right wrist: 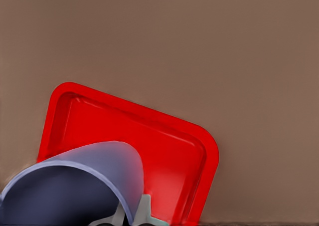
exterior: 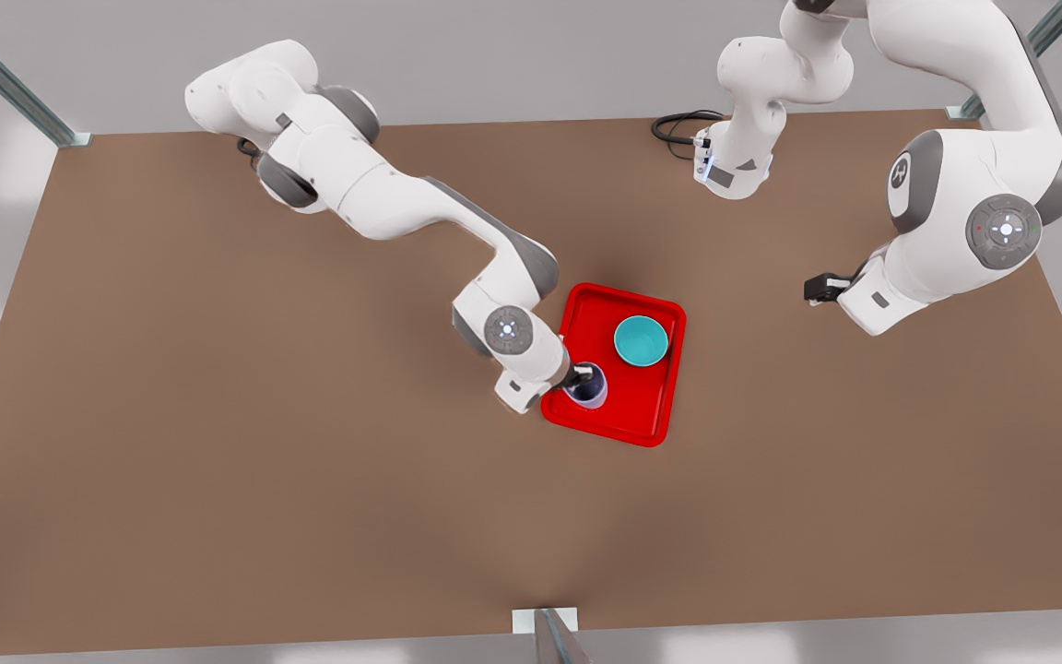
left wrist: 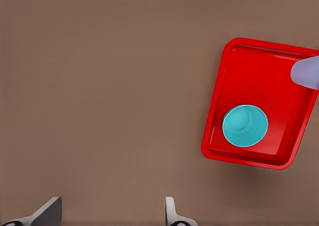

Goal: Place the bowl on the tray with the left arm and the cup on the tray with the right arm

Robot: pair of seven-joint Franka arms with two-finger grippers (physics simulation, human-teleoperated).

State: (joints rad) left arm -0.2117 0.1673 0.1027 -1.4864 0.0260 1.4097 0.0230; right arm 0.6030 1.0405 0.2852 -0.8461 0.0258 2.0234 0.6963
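Observation:
The red tray [exterior: 649,401] [left wrist: 249,71] [right wrist: 164,146] lies mid-table. A teal bowl [exterior: 641,340] [left wrist: 244,125] stands upright inside it, with nothing touching it. The lavender cup [exterior: 587,391] [left wrist: 306,72] [right wrist: 99,161] is over the tray's corner nearest the front view's left; I cannot tell if it rests on the tray. My right gripper [exterior: 584,376] [right wrist: 130,217] is shut on its rim. My left gripper [exterior: 821,288] [left wrist: 112,206] hangs open and holds nothing, well off toward the front view's right of the tray.
A black cable [exterior: 678,124] loops at the table's back edge. Metal posts [exterior: 5,83] stand at the back corners and a bracket [exterior: 545,622] at the front edge. Bare brown tabletop [exterior: 218,415] surrounds the tray.

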